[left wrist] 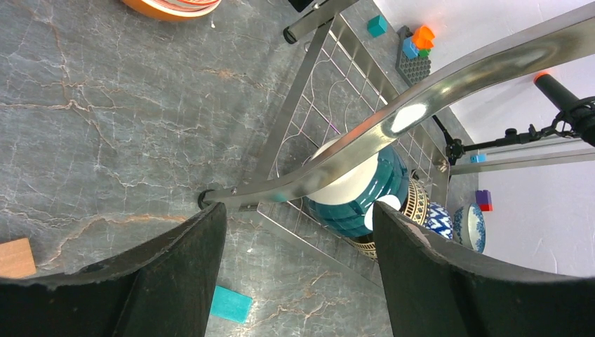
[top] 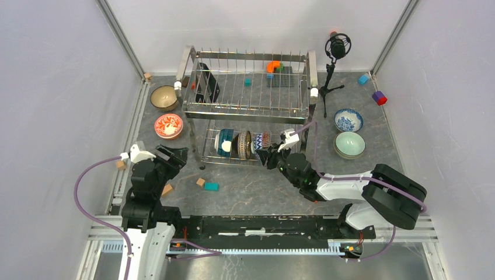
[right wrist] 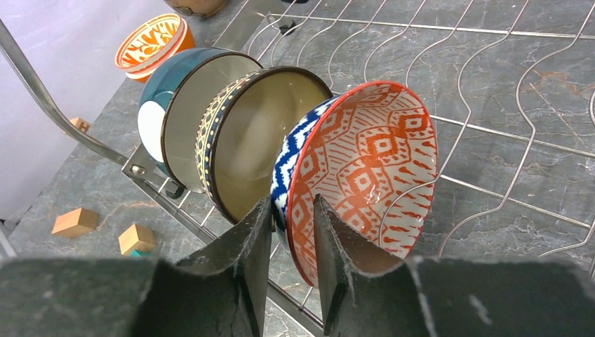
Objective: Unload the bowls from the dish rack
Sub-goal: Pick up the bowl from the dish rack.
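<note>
- My right gripper (right wrist: pixel 291 205) sits narrow around the rim of the red-patterned bowl (right wrist: pixel 372 154); whether it is clamped, I cannot tell.
- That bowl stands on edge in the dish rack (right wrist: pixel 491 119), lower tier, beside the dark-rimmed bowl (right wrist: pixel 266 133).
- My left gripper (left wrist: pixel 298 210) hangs wide, empty.

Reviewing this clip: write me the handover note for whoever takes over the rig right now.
Left gripper: open, empty, by the left end of the dish rack.
Right gripper: closing on the rim of the red-and-blue patterned bowl, which stands on edge in the lower tier.
Done: four bowls on the table. The brown-gold bowl and red-and-white bowl are left of the rack; the blue-and-white bowl and pale green bowl are right of it.
Left: lift out the red-and-blue bowl, then the black-rimmed patterned bowl and teal bowl beside it.
</note>
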Tool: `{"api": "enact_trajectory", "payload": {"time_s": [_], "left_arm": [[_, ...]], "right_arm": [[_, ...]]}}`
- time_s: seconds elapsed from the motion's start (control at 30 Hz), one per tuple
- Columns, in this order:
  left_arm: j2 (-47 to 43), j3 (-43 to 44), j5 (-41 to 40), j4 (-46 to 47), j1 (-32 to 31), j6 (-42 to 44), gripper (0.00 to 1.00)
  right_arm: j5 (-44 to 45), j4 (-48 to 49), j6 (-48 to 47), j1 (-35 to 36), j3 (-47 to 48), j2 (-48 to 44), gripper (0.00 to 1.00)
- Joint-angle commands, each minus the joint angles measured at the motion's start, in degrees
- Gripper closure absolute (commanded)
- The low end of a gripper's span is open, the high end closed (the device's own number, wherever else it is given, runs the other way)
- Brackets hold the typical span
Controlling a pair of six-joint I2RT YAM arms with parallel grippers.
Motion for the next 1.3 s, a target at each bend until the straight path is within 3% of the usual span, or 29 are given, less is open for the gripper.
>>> {"api": "enact_trajectory", "payload": {"time_s": [0.0, 0.27, 0.5, 1.27], "left_arm": [[-0.3, -0.2, 0.7, 2.3, -0.2, 2.3, 0.19], [-0.2, -0.4, 1.0, 2.4, -0.3, 2.3, 0.19], [-0.4, -0.4, 1.0, 2.4, -0.3, 2.2, 0.19], [-0.4, -0.6, 1.0, 2.4, -0.5, 2.1, 0.19]], "right_arm": [[-0.8, 4.7, 1.9, -0.9, -1.6, 0.6, 0.68], [-3.4, 8.0, 4.4, -1.9, -3.1, 1.7, 0.82], [-5.3, 9.1, 4.7, -2.6, -3.7, 1.0, 1.00], [-12.3, 15.9, 7.0, -5.9, -8.5, -3.5, 1.00]]}}
